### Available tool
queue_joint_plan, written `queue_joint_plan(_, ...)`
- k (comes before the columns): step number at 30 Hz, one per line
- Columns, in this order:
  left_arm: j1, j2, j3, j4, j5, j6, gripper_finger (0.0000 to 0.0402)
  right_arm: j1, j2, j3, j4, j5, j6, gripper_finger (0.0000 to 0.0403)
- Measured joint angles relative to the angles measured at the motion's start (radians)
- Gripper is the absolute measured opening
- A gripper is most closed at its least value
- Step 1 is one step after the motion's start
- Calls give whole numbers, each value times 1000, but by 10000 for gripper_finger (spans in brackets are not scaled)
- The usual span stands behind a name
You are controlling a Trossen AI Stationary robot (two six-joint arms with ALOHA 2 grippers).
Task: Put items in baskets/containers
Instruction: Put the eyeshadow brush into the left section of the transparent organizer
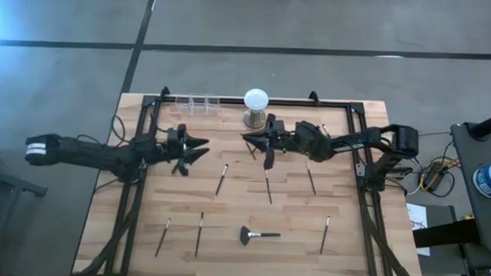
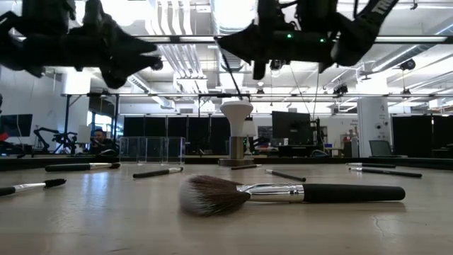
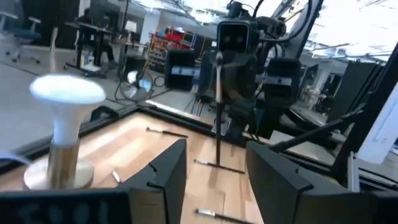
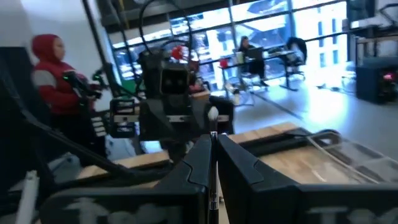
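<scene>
The room is a big open workshop with a grey floor crossed by dark lines, ceiling lights, desks and monitors; a person in a red hood (image 4: 50, 68) stands beyond the table in the right wrist view. The table (image 1: 340, 248) is pale wood plank, ringed by a black frame (image 1: 363, 158).

The left arm reaches in from the left side, its gripper (image 1: 198, 148) raised above the wood left of centre, fingers apart and holding nothing. The right arm comes in from the right; its gripper (image 1: 258, 138) hangs near the middle, just in front of the globe (image 1: 256, 99), with the fingers closed on a brush (image 3: 218, 106). That brush hangs upright, long axis vertical.

The white globe on its metal stand sits at the far edge. Left of it, also on the far edge, stands the row of three clear cups (image 1: 197, 103).

The fan brush (image 1: 257, 233) lies near the front, long axis left to right, bristles to the left. The slim brushes lie scattered and apart: two (image 1: 199, 233) at the front left, one (image 1: 221, 179) left of centre, one (image 1: 268, 185) at centre, one (image 1: 310, 178) right of centre, one (image 1: 325, 234) front right. All run roughly front to back, some tilted.
</scene>
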Motion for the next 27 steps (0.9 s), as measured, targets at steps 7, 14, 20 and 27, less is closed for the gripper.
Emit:
queue_joint_plan(7,0,154,87,38,22,40,158,10,96,124,8,-32,6,17)
queue_joint_plan(14,0,260,160,128,66,63,159,15,128,194,9,-56,7,17)
queue_joint_plan(20,0,321,226,147,72,71,159,17,128,210,10,-73,6,17)
queue_joint_plan(27,0,390,297,153,74,92,158,28,128,216,16,-73,-25,17)
